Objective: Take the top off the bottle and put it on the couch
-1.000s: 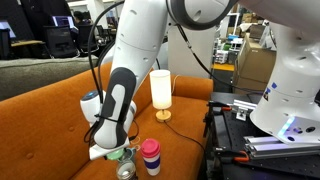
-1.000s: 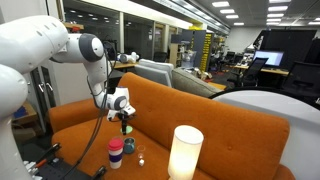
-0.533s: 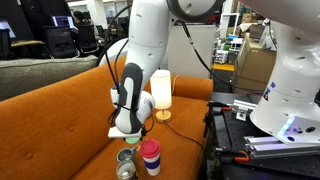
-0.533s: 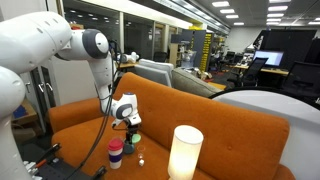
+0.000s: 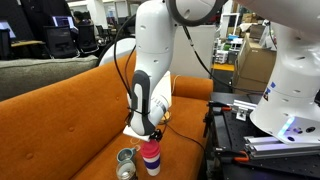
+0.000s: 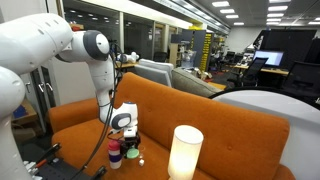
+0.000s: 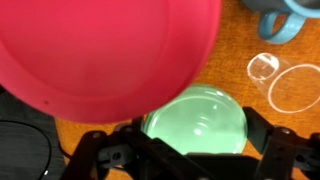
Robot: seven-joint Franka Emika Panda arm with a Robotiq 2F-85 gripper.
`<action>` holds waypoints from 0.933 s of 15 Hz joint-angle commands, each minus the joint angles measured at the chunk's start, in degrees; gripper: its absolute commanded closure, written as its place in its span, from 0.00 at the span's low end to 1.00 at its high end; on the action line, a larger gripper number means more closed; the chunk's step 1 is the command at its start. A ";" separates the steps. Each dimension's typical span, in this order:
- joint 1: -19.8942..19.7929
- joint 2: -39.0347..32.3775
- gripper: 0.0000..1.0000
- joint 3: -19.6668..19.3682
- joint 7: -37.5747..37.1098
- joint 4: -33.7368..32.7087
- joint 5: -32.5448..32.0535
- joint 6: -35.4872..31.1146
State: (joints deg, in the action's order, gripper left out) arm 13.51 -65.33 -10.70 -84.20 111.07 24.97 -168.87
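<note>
On the orange counter (image 5: 60, 120) (a couch seat, really) a metal cup (image 5: 125, 160) sits at the left. The bottle (image 5: 150, 164) stands upright just beside it, its red top (image 5: 150, 149) still on. The gripper (image 5: 151, 136) hangs over a pale green disc just beside that top. In the wrist view the red top fills the upper left, a pale green disc (image 7: 195, 125) sits between the jaws, and clear rings (image 7: 290, 80) lie to the right. Whether the jaws pinch the disc I cannot tell.
</note>
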 commanded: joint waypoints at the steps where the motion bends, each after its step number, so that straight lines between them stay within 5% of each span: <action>1: -1.21 -0.47 0.30 1.16 -6.17 0.75 1.59 0.55; 14: -11.52 -4.69 0.30 7.11 -19.41 -1.89 2.50 0.62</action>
State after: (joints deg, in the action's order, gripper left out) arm 4.94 -69.99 -5.39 -102.99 109.95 26.40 -168.60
